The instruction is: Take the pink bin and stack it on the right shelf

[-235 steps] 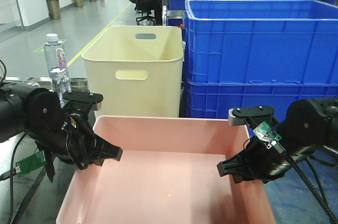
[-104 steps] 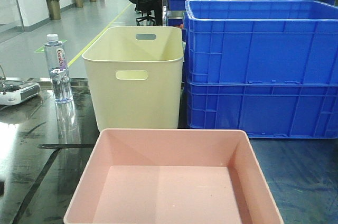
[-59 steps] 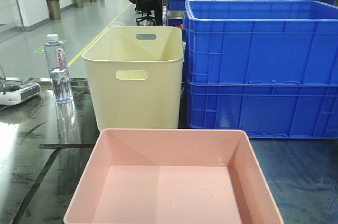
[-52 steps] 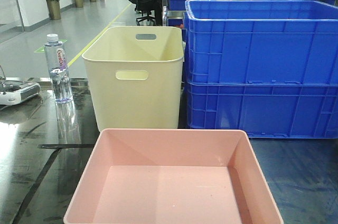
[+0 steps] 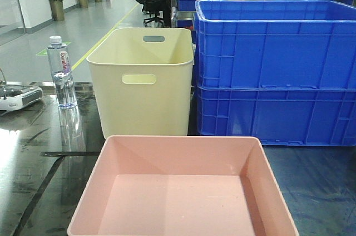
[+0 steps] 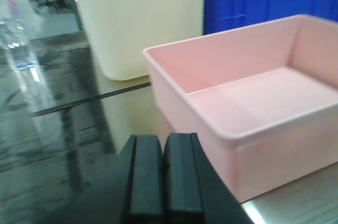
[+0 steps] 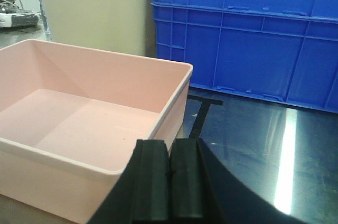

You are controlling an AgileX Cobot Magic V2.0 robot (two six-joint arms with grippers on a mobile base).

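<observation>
The pink bin (image 6: 248, 108) sits between the two tools, on the dark glossy counter (image 7: 274, 145). It lies ahead and to the right of the left tool (image 6: 162, 174), and ahead and to the left of the right tool (image 7: 168, 179). Each tool hangs just outside a near corner of the bin, touching nothing, and neither looks clearly nearer. Both tools have their pads pressed together and hold nothing.

From the front the bin (image 5: 181, 191) runs slightly longer side to side, so I judge a two-sided grasp on its side walls would suit.

The bin is wide, shallow and empty, pale pink, with a rolled rim, sloped walls and a smooth floor. A cream bin (image 5: 142, 80) and blue crates (image 5: 275, 69) stand beyond it.
</observation>
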